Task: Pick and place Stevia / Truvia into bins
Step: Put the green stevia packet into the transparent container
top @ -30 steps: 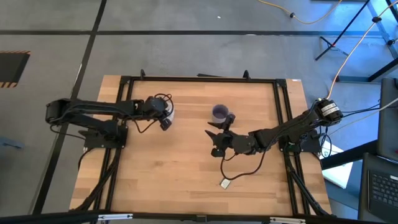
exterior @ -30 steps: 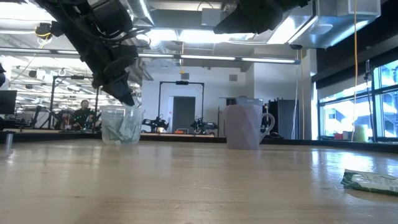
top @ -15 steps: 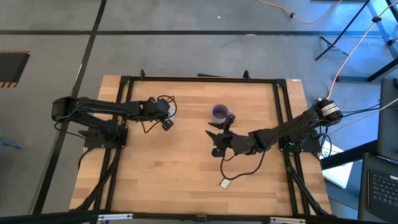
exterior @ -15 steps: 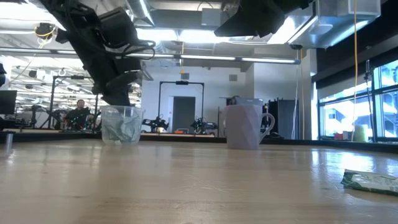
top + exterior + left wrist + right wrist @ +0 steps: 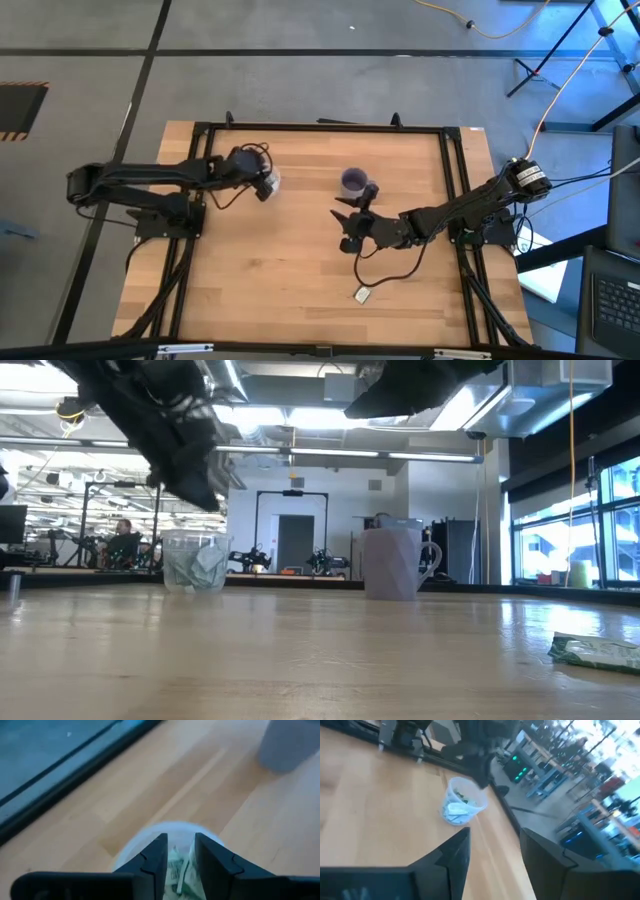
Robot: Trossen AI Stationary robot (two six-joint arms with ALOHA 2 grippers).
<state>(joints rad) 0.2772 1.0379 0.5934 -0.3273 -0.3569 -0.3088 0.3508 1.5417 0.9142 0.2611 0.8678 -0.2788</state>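
Observation:
A clear plastic cup with green and white Stevia packets inside stands on the far left part of the wooden table. My left gripper hangs open just above the cup's mouth, with nothing between its fingers; in the low view my left gripper is clear of the rim. A purple-grey mug stands upright near the table's middle. My right gripper waits open in the air, on the near side of the mug. One loose packet lies flat on the table toward the near edge.
The black table frame runs along the far edge and both sides. Bare wood lies between the cup and the mug and across the near left part. Cables hang from the right arm. A room with benches and people shows beyond the table.
My left gripper, which reached down to the clear cup's mouth with its fingers together, has opened and risen clear of the rim, drawing back a little toward the table's left edge. The cup, the mug and the loose packet stay where they were.

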